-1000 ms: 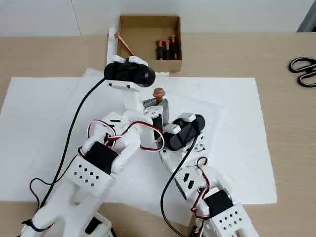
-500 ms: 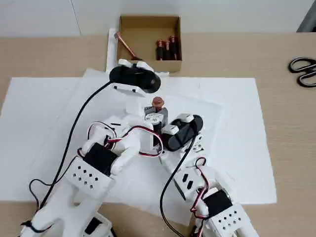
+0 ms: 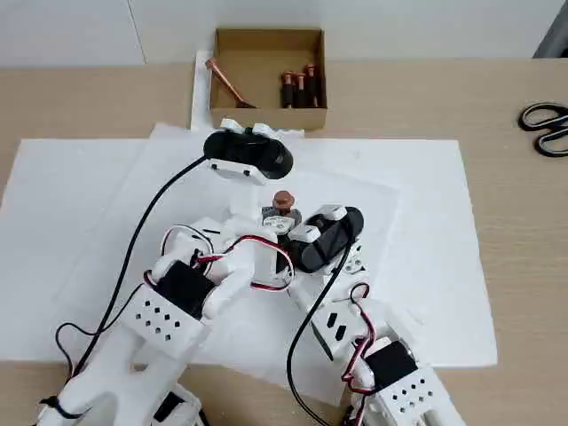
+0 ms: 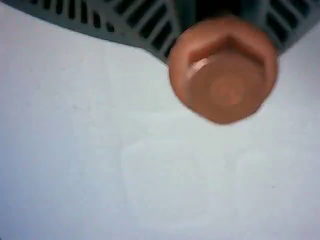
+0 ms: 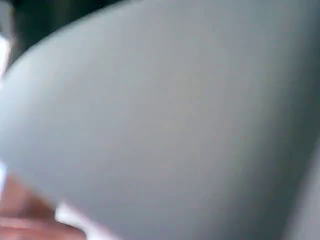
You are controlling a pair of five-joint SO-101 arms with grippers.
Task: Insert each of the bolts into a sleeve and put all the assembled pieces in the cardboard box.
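Three pieces boxed, one bolt being handled mid-bench

Three assembled pieces (image 3: 300, 89) are lying in the cardboard box (image 3: 266, 37), and a bare bolt (image 3: 227, 82) is leaning at its left wall, seemingly awaiting a sleeve. An upright bolt (image 3: 283, 199) is standing between both arms; neither pincer's grip is discernible.

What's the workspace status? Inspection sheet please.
Surface: wooden table under white paper sheets.
Job's things: cardboard box holds three assembled pieces; a loose bolt leans at its left side; a second bolt stands head-up between the arms.
Clutter: scissors at the table's right edge.
Grippers: both arms meet at the second bolt; state cannot be told.
Cables: black leads trail from the wrist cameras; red wires on the arms.
Surroundings: pale wall behind the table.
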